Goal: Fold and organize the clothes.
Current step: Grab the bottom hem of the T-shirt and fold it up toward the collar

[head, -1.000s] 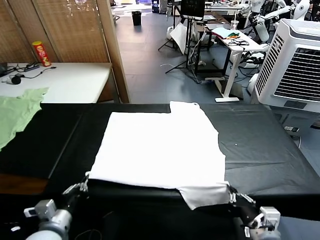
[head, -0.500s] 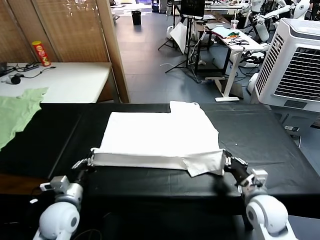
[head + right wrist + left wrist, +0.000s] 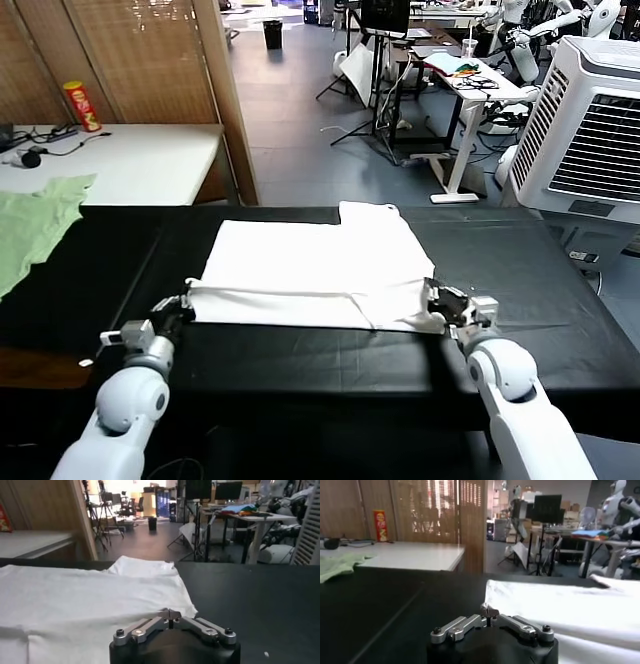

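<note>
The white T-shirt [image 3: 320,268] lies on the black table [image 3: 500,340], its near side folded up over itself. No print shows. My left gripper [image 3: 186,298] is shut on the shirt's near left corner; in the left wrist view the gripper [image 3: 490,613] pinches the white cloth [image 3: 560,610]. My right gripper [image 3: 432,293] is slightly open at the near right corner; in the right wrist view the gripper [image 3: 170,614] is at the shirt's edge [image 3: 90,605]. One sleeve [image 3: 368,212] sticks out at the far edge.
A pale green garment [image 3: 35,228] lies at the table's far left. A white side table [image 3: 120,160] with a red can [image 3: 82,106] stands behind it. A white air cooler [image 3: 590,130] stands at the right.
Both grippers have carried the shirt's near side up from the table's front edge and away from me, folding the near part over the rest.
</note>
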